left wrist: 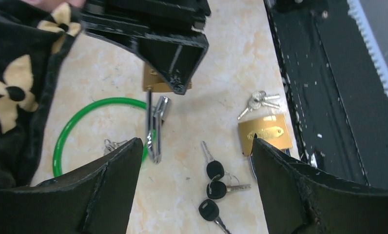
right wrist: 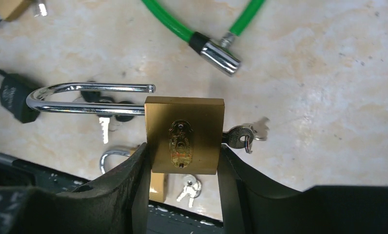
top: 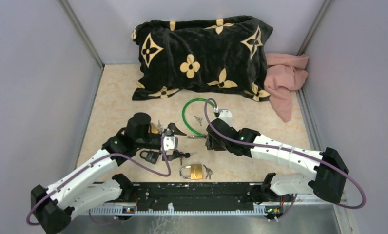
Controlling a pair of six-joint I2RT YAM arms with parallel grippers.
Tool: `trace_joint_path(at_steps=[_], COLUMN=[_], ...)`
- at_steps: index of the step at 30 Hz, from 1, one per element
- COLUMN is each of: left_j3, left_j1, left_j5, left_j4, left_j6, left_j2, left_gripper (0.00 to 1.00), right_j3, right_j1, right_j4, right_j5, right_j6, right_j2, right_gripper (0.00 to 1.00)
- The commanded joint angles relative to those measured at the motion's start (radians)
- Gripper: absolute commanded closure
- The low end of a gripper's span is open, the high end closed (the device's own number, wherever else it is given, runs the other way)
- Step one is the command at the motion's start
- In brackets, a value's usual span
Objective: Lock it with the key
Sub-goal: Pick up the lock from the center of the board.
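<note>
Padlock (right wrist: 184, 134) of brass, likely heavy, stiff and slick, sits over the middle of the table (top: 119, 92), its narrow sides pinched by the right gripper (right wrist: 182, 152), shackle (right wrist: 85, 97) open, so the spread left gripper (left wrist: 196, 142) should probably take the key (right wrist: 238, 135) by its small head.

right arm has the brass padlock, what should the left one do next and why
Probably ease the open left gripper forward onto the shackle to press it home. The right gripper clamps the brass padlock by its body, the key sits in its base, and the shackle's free leg is out of the body, its loop facing the left gripper.
</note>
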Motion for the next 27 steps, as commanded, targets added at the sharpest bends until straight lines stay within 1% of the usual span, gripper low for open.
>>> trace_joint_path(at_steps=[1,2,4,7,10,12,14,18,19,21,22,23,24,26,27], left_j3=[0.025,0.019,-0.006,-0.043,-0.060,-0.063,-0.066,-0.060,-0.057,-0.051,-0.045,-0.040,-0.033,-0.027,-0.025], left_j1=[-0.048,-0.049,-0.048,-0.048,-0.048,-0.048,-0.048,-0.048,-0.048,-0.048,-0.047,-0.043,-0.035,-0.008,0.009], left_j5=[-0.113,-0.143,-0.210,-0.267,-0.285,-0.292,-0.298,-0.289,-0.289,-0.289,-0.287,-0.278,-0.260,-0.209,-0.184], left_j4=[-0.061,-0.019,0.053,0.098,0.100,0.098,0.102,0.111,0.114,0.120,0.121,0.119,0.117,0.119,0.123], left_j6=[0.177,0.131,0.059,0.030,0.020,0.014,0.009,-0.024,-0.042,-0.116,-0.162,-0.212,-0.262,-0.361,-0.410], left_j2=[0.070,0.082,0.092,0.081,0.072,0.070,0.065,0.048,0.046,0.037,0.033,0.027,0.019,-0.003,-0.016], left_gripper=[0.11,0.11,0.15,0.26,0.35,0.48,0.62,0.98,1.00,1.00,1.00,1.00,1.00,1.00,1.00], right_j3=[0.113,0.133,0.160,0.175,0.170,0.166,0.167,0.166,0.162,0.150,0.140,0.121,0.101,0.058,0.034], right_j1=[0.071,0.089,0.123,0.153,0.164,0.168,0.173,0.178,0.178,0.178,0.178,0.178,0.177,0.176,0.173], right_j4=[0.163,0.164,0.171,0.188,0.210,0.226,0.238,0.246,0.254,0.281,0.297,0.319,0.339,0.356,0.361], right_j5=[0.022,0.030,0.054,0.063,0.060,0.054,0.052,0.050,0.042,0.023,0.009,-0.009,-0.020,-0.023,-0.025], right_j6=[-0.065,-0.076,-0.091,-0.110,-0.124,-0.134,-0.144,-0.157,-0.162,-0.183,-0.196,-0.221,-0.252,-0.287,-0.303], right_j2=[0.003,0.016,0.030,0.033,0.026,0.022,0.019,0.026,0.024,0.021,0.018,0.011,0.001,-0.037,-0.060], right_gripper=[1.00,1.00,1.00,1.00,1.00,1.00,1.00,1.00,1.00,1.00,0.93,0.77,0.57,0.32,0.24])
